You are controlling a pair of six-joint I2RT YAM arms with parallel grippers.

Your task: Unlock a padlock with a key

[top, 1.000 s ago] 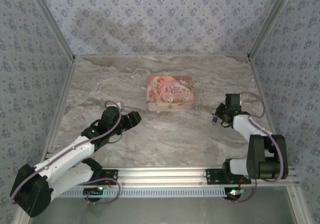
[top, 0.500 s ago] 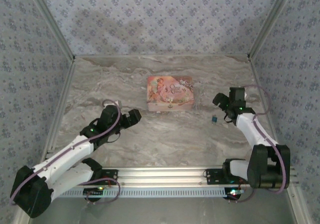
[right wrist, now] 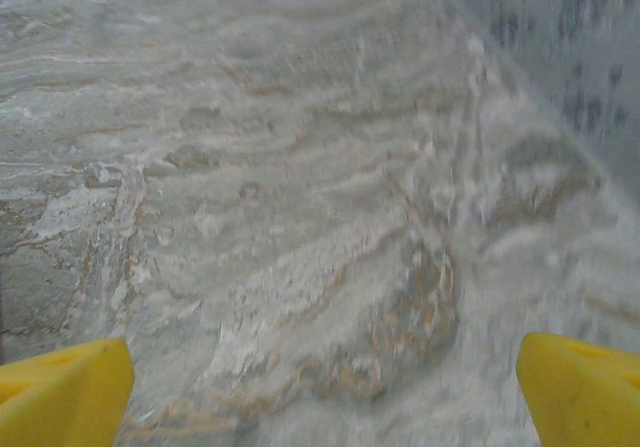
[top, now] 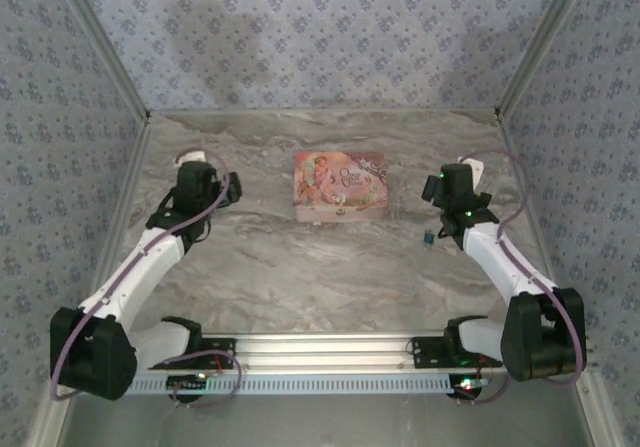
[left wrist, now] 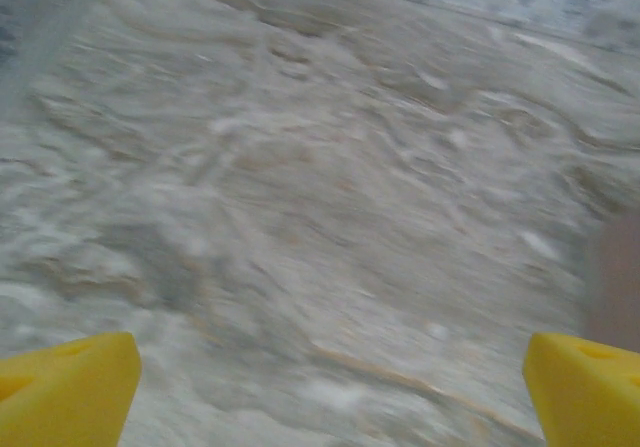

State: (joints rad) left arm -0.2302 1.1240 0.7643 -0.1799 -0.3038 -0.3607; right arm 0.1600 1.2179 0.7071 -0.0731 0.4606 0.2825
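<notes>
Top external view: a marbled worktop (top: 300, 267) is hemmed by blue patterned walls (top: 300, 37) on the left, back and right, with a metal rail (top: 330, 347) along the near edge where both arms are bolted. A pink book (top: 340, 185) lies flat at mid-worktop, toward the back wall. Bare marble surrounds it, and a broad open stretch runs between it and the rail. The padlock (top: 428, 236), a tiny dark piece with a blue part, rests on the worktop to the right of the book and nearer the rail, apart from it. The right pincer (top: 432, 187) is just behind the padlock and clear of it, between the book and the right wall. The left pincer (top: 232, 188) is poised left of the book, well apart from the padlock. In the left wrist view, yellow fingertips (left wrist: 65, 387) stand spread wide over blurred marble, gripping nothing. In the right wrist view, that arm's fingertips (right wrist: 585, 387) are likewise wide apart and hold nothing.
</notes>
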